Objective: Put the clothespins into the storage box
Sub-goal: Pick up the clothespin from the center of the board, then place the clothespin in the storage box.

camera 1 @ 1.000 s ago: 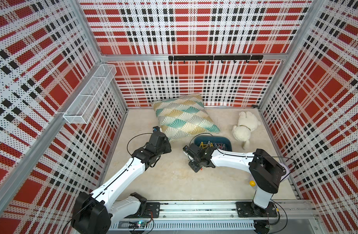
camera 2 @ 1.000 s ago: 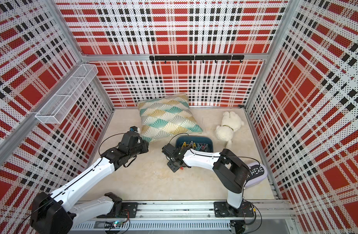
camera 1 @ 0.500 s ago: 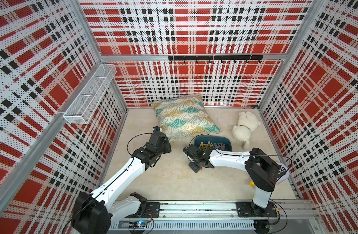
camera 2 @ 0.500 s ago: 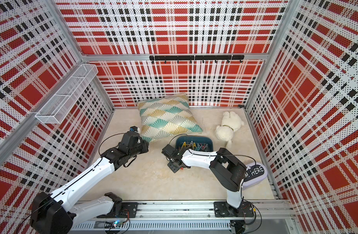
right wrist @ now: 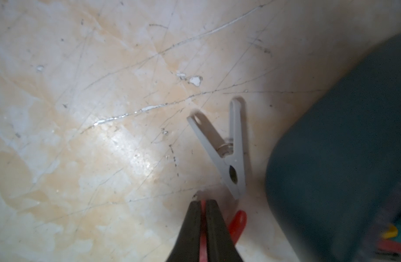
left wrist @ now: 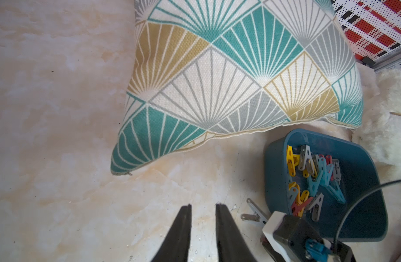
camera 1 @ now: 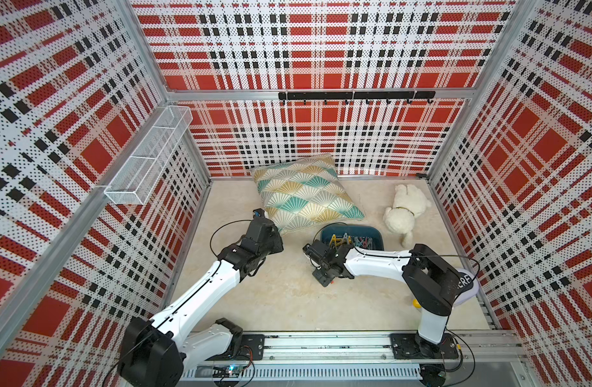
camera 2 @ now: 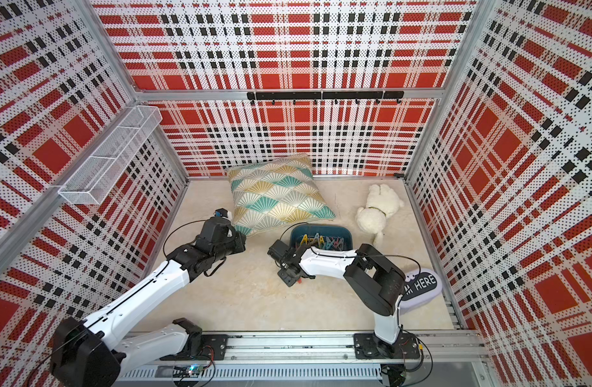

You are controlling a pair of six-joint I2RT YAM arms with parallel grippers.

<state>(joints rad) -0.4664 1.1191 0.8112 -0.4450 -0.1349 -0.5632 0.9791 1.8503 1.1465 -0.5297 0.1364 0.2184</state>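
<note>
Pick step: red plastic clothespin (right wrist: 239, 223) clamped in right end effector (right wrist: 202, 203); left end effector (left wrist: 202, 206) narrowly parted, empty. Next: lift toward 1 o'clock, over dark teal plastic storage box (camera 1: 371, 229), release.

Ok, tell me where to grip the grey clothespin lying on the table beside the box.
Grip the grey clothespin across its joined end, between spring and tip, coming straight down: it lies flat, and squeezing its splayed legs would likely open it. Keep the jaws clear of the storage box wall close beside it.
</note>
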